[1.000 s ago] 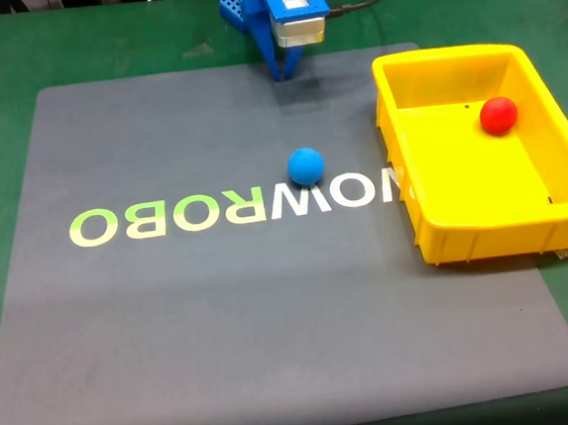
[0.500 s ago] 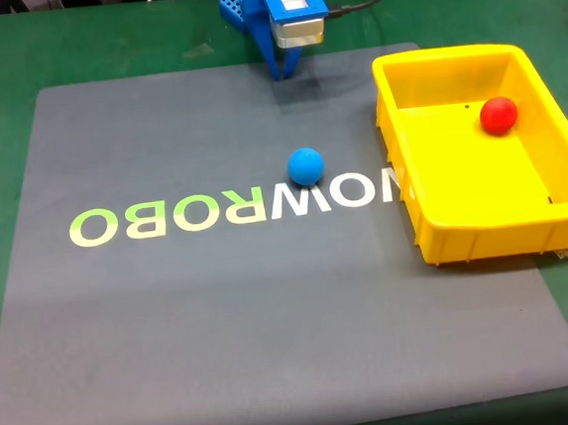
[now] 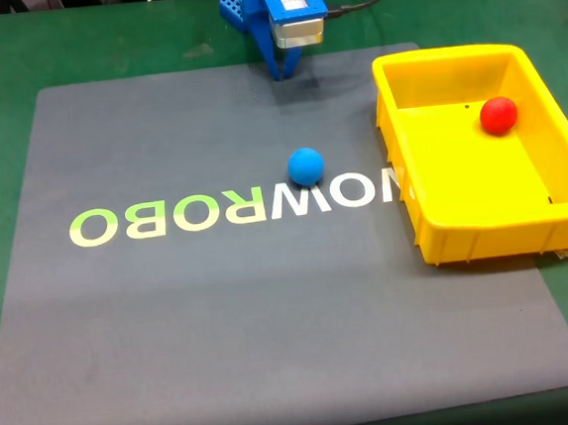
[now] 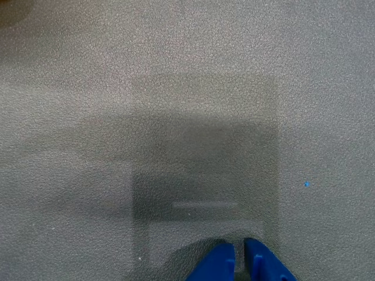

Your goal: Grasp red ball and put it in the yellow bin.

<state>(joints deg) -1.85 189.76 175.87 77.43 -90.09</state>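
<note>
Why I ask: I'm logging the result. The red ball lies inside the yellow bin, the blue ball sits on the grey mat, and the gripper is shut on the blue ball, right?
Not quite. The fixed view shows the gripper shut on nothing, far from the blue ball, which lies free on the grey mat. The red ball does lie inside the yellow bin.

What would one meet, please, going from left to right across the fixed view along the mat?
The ROBO lettering → the gripper, at the far edge → the blue ball → the yellow bin, its near wall → the red ball, inside the bin.
</note>
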